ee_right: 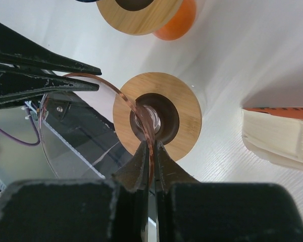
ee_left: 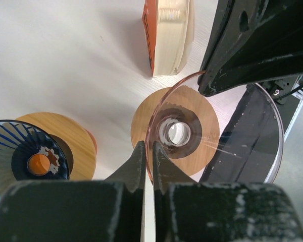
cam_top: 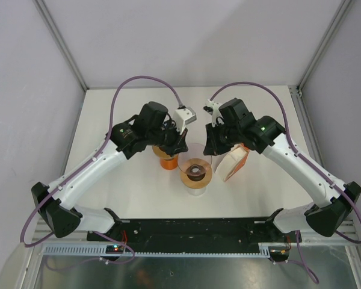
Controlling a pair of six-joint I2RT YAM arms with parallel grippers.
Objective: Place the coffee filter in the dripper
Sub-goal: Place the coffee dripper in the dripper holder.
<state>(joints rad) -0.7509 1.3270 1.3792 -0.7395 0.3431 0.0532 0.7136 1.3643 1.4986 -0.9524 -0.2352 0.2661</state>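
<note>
A clear pink-tinted dripper with a round wooden base (cam_top: 196, 173) is between my two grippers. My left gripper (cam_top: 180, 144) is shut on its left rim, with the thin rim (ee_left: 154, 128) running between the fingertips (ee_left: 148, 154). My right gripper (cam_top: 212, 146) is shut on the opposite rim, where the pink edge (ee_right: 136, 108) enters the fingers (ee_right: 151, 154). The wooden base also shows in the left wrist view (ee_left: 202, 108) and the right wrist view (ee_right: 184, 108). The stack of cream coffee filters in an orange pack (cam_top: 233, 164) stands just right of the dripper and shows in both wrist views (ee_left: 169, 35) (ee_right: 278, 138).
A second dripper, blue-ribbed with a wooden collar (ee_left: 28, 151), sits on an orange cup (cam_top: 166, 159) just left of the clear one, under my left arm; the cup shows in the right wrist view (ee_right: 178, 22). A black rail (cam_top: 192, 229) runs along the table's near edge.
</note>
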